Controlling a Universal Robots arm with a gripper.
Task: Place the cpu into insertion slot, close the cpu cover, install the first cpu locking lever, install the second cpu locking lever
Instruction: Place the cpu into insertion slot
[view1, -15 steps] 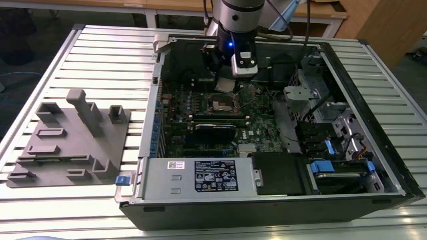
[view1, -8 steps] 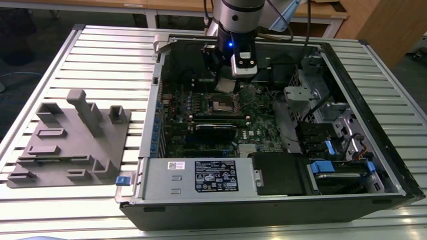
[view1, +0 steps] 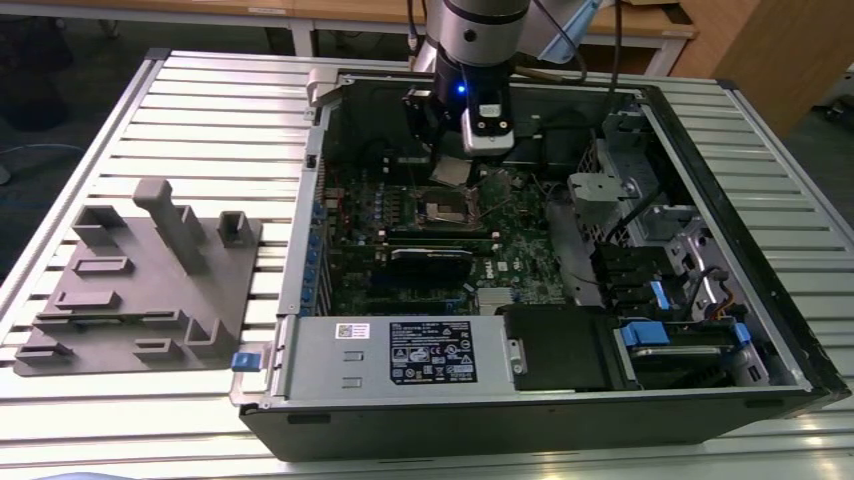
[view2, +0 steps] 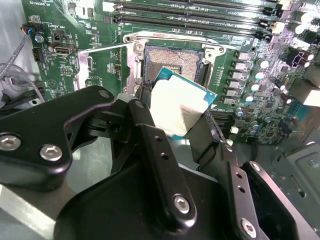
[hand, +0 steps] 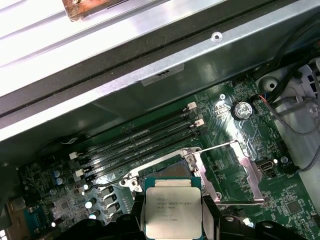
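Observation:
My gripper (view1: 461, 168) hangs inside the open computer case, shut on the cpu (view1: 454, 173). The chip is a flat square with a pale metal top, pinched by its edges between the black fingers (view2: 145, 125). It hovers tilted just above the insertion slot (view2: 172, 59), a square socket with a dark centre and a shiny rim on the green board. In the first wrist view the cpu (hand: 172, 210) covers the slot's (hand: 167, 170) near edge. The cpu cover (hand: 235, 172), a thin silvery frame with a square window, lies swung open beside the slot, and also shows as the cpu cover (view2: 107, 65).
Long black memory slots (hand: 140, 140) run just beyond the socket, with a coin battery (hand: 243, 109) nearby. A silver power supply (view1: 400, 355) and drive bays with blue tabs (view1: 667, 330) fill the case front. A grey fixture block (view1: 140, 280) sits on the slatted table at the exterior view's left.

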